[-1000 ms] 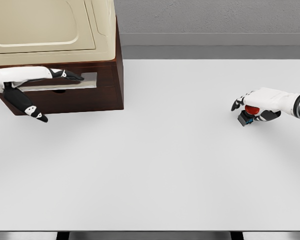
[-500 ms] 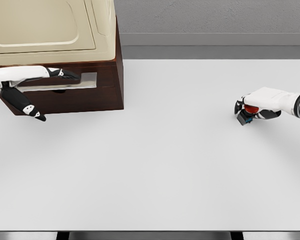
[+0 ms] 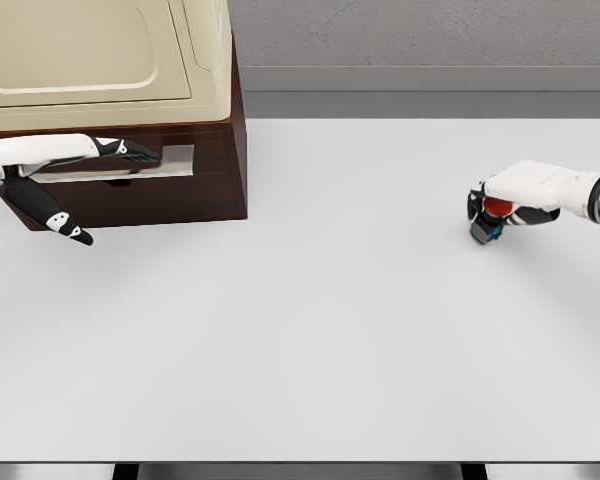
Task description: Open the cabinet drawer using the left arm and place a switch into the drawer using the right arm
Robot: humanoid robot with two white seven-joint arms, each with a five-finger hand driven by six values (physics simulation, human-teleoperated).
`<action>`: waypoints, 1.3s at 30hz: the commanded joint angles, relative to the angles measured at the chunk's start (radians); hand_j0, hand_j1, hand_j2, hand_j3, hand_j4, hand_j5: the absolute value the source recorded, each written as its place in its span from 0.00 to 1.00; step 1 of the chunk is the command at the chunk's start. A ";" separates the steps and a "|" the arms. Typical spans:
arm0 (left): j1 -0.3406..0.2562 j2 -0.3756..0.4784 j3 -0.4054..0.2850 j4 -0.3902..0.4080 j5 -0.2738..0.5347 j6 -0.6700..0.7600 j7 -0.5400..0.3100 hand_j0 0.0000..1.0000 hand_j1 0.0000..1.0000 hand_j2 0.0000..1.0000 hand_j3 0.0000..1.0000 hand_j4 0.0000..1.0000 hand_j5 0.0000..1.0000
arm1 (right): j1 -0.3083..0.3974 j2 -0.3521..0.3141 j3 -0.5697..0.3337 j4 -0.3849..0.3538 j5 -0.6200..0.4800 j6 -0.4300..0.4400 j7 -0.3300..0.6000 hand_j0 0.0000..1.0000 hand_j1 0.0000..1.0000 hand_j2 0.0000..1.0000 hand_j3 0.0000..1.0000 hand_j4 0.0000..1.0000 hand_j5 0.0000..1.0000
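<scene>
In the head view, the left hand [image 3: 55, 170] is reaching in from the left edge toward the front of the cabinet [image 3: 180, 175]. Its fingers [image 3: 130, 150] are lying stretched along the pale strip of the drawer [image 3: 175, 160], and the thumb [image 3: 50, 210] is pointing down and away, well apart from the fingers. The hand is spread and is gripping nothing; whether the fingertips are really touching the drawer front, I cannot tell. The drawer is sitting in the dark brown lower part of the cabinet, under the cream upper body, and it is showing no clear gap.

On the right side of the table [image 3: 330, 330], the right hand [image 3: 510, 195] is coming in from the right edge. Its fingers are curling over the switch [image 3: 487, 222] and are closing around it. The switch is showing a red top under the palm and a dark body with a small blue part below. It is staying far from the cabinet, near the right edge of the table. If the switch is resting on the table or is lifted a little above it, I cannot tell.
</scene>
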 commanded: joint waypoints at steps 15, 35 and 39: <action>0.018 0.007 0.002 0.003 0.006 0.003 0.000 1.00 1.00 1.00 1.00 1.00 1.00 | -0.048 0.036 0.004 -0.032 -0.005 -0.077 0.000 0.48 0.48 0.48 0.48 0.48 0.48; 0.084 0.009 0.080 0.018 0.005 0.009 0.000 1.00 1.00 1.00 1.00 1.00 1.00 | -0.127 0.177 0.031 -0.055 -0.005 -0.098 0.000 0.48 0.48 0.48 0.48 0.48 0.48; 0.100 0.007 0.080 0.020 0.006 0.021 0.000 1.00 1.00 1.00 1.00 1.00 1.00 | -0.163 0.219 0.064 -0.054 -0.005 -0.097 0.000 0.48 0.48 0.48 0.48 0.48 0.48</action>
